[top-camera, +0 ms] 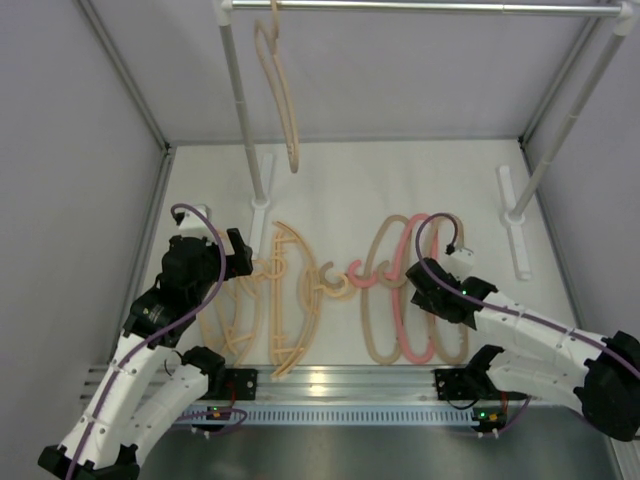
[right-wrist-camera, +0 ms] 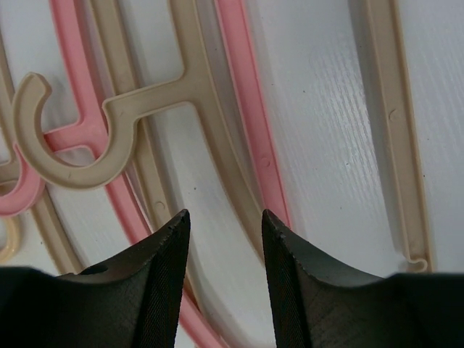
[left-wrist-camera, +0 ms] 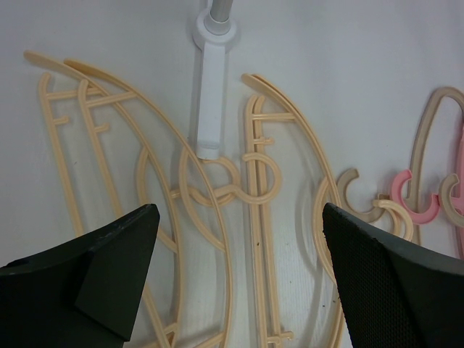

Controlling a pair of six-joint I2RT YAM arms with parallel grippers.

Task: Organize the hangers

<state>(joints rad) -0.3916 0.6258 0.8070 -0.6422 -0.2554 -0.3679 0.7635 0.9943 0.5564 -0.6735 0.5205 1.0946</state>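
Note:
Several peach-tan hangers with crossbars (top-camera: 285,300) lie overlapping on the white table at left-centre. Plain beige hangers (top-camera: 375,300) and one pink hanger (top-camera: 412,300) lie at right-centre. One beige hanger (top-camera: 280,90) hangs by its hook from the rail. My left gripper (top-camera: 237,262) is open and empty above the peach-tan hangers (left-wrist-camera: 254,188), jaws wide apart (left-wrist-camera: 238,217). My right gripper (top-camera: 422,278) is open and empty, low over a beige hanger's hook (right-wrist-camera: 72,170) and the pink hanger (right-wrist-camera: 246,123); its tips (right-wrist-camera: 223,217) straddle a beige bar.
A metal rail (top-camera: 420,8) spans the back on two poles (top-camera: 243,120) (top-camera: 570,130) with white feet (top-camera: 262,180) (top-camera: 515,215); the left foot shows in the left wrist view (left-wrist-camera: 210,94). Grey walls enclose the table. An aluminium rail (top-camera: 340,385) runs along the front edge.

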